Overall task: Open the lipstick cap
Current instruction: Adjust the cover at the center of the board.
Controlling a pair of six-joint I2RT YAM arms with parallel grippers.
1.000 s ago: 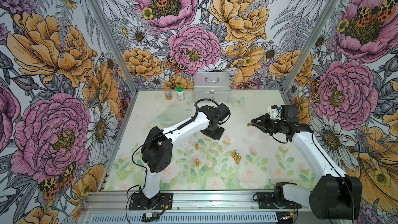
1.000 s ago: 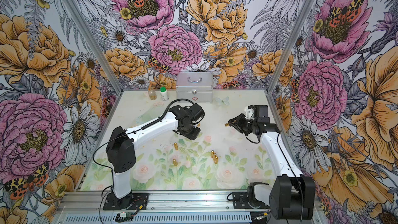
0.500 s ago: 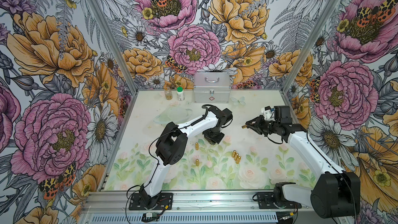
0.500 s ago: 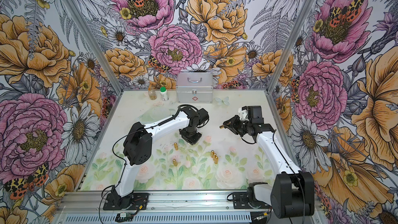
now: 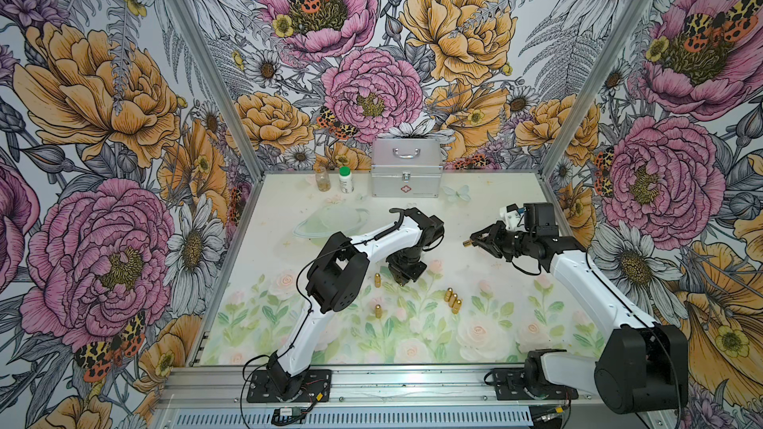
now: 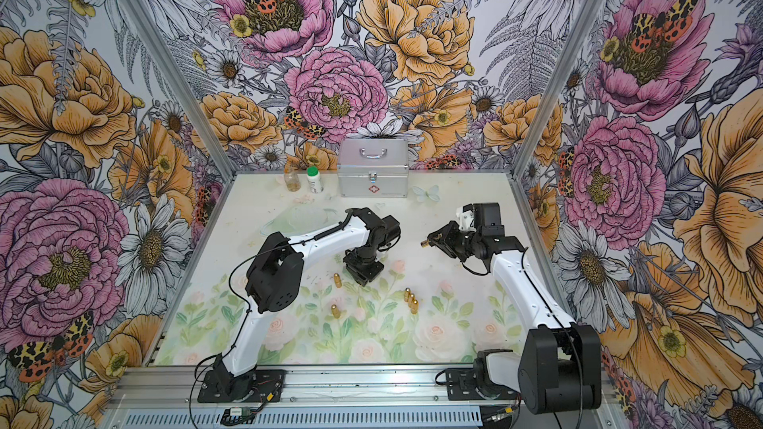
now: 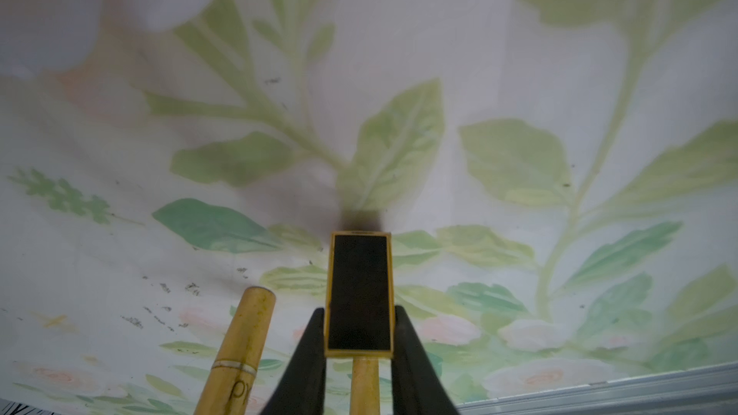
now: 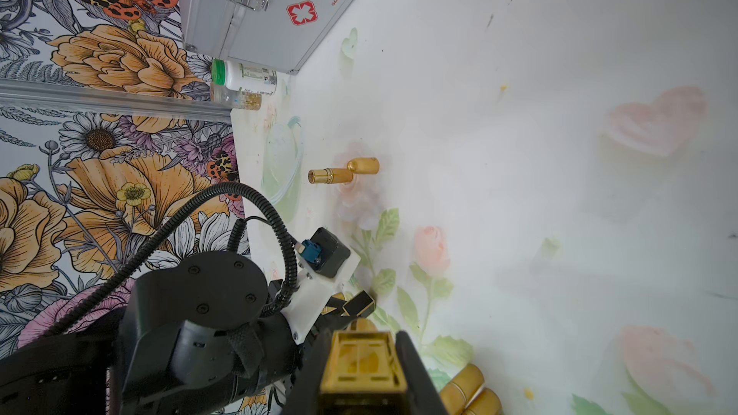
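My left gripper (image 5: pixel 406 276) (image 7: pixel 359 311) points straight down at the table and is shut on the lipstick (image 7: pixel 358 293). It is a black bar with a gold frame, its far end on the mat and a gold stem toward the wrist. My right gripper (image 5: pixel 475 241) (image 8: pixel 361 339) hovers apart to the right, slanting down, and is shut on a square gold hollow piece that looks like the lipstick cap (image 8: pixel 363 365). Its gold tip (image 6: pixel 423 243) pokes out toward the left arm. The two pieces are separate. In the right wrist view the left gripper (image 8: pixel 355 305) shows beyond the cap.
Loose gold lipsticks stand on the mat: one (image 5: pixel 377 279) right beside the left gripper, one (image 5: pixel 377 311) nearer the front, a cluster (image 5: pixel 452 299) to the right. A silver case (image 5: pixel 406 171) and two small bottles (image 5: pixel 334 179) stand at the back wall.
The left arm has folded its elbow inward and brought its gripper down toward the front of the mat. The right gripper has shifted a little to the left with its gold piece.
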